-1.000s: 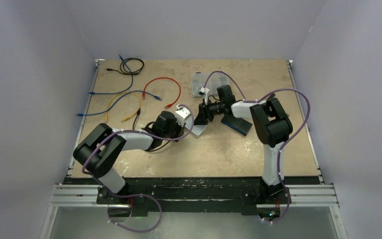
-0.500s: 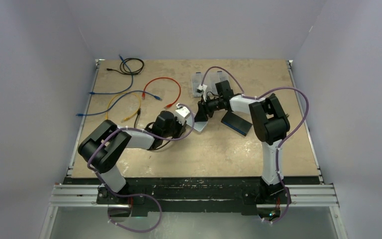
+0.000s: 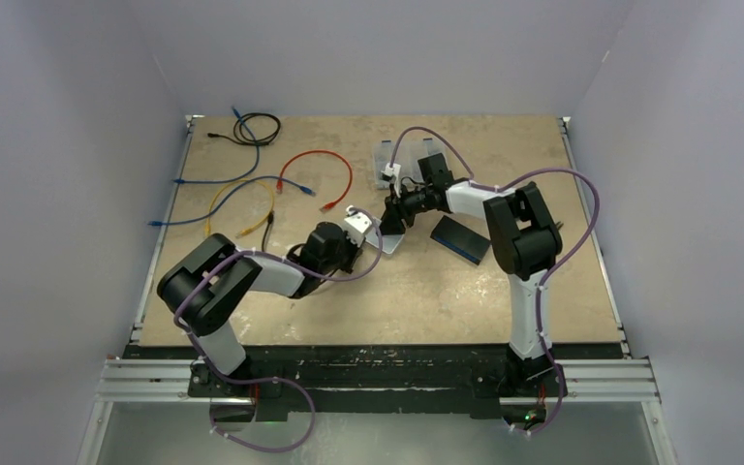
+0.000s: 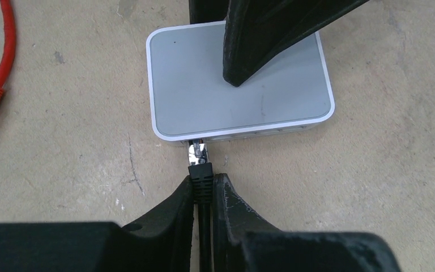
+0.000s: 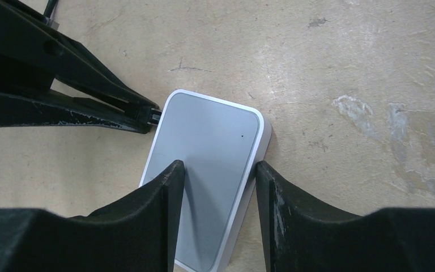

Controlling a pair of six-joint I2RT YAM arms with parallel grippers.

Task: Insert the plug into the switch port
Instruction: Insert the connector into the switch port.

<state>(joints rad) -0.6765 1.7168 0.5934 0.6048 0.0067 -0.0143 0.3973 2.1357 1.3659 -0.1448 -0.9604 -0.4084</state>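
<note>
Left gripper (image 4: 204,181), clamped on the plug (image 4: 199,160), has pushed forward; the plug tip now meets the switch (image 4: 192,85) port. Right gripper (image 5: 218,165), fingers apart, braces the switch. Seating looks imminent.

Quick headcount: one switch (image 4: 190,85) on the worktop (image 3: 426,291) and one plug (image 4: 198,154). The loose leads further back come to one red cable (image 4: 7,51), one yellow cable (image 3: 249,231), two blue cables (image 3: 208,181) as far as the top view shows, and one black coil (image 3: 262,127). There's also one dark flat box (image 3: 460,239), plus a clear plastic container (image 3: 385,161), maybe two, it's hard to tell.
</note>
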